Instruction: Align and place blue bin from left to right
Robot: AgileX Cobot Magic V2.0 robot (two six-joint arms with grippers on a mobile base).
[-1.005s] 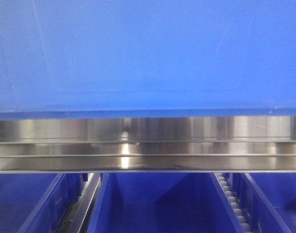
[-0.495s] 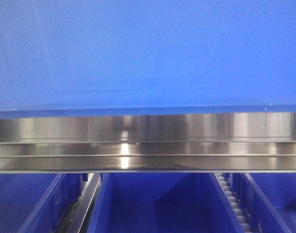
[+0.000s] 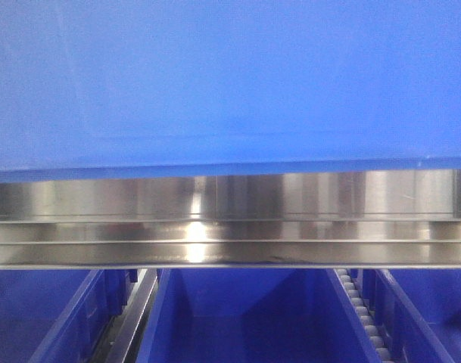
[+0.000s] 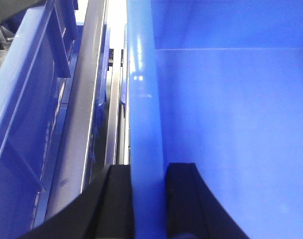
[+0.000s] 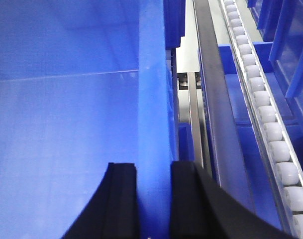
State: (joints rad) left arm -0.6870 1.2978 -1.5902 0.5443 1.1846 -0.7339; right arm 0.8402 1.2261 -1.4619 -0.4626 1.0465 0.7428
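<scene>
The left gripper (image 4: 149, 172) is closed narrow on the left rim of the blue bin (image 4: 226, 129), one black finger outside the wall and one inside; the right gripper (image 5: 153, 170) pinches the opposite rim the same way, so the bin is held between the arms by two thin edge grips; that looks to me the first weakness, since smooth plastic held only at the lip could slide in the pads, or twist if one arm leads the other; just outside the left wall run a dark rail (image 4: 84, 104) and a neighbouring blue crate (image 4: 22, 99), and just outside the right wall a grey bar (image 5: 216, 99) and a roller track (image 5: 270, 132), so a skewed bin or an outer finger could catch on either side; farther off, the front view shows the bin's broad side above a steel beam (image 3: 230, 227), touching or clear I cannot tell, with lower trays (image 3: 245, 318) beneath; a tilted bin could snag a corner on that beam.
</scene>
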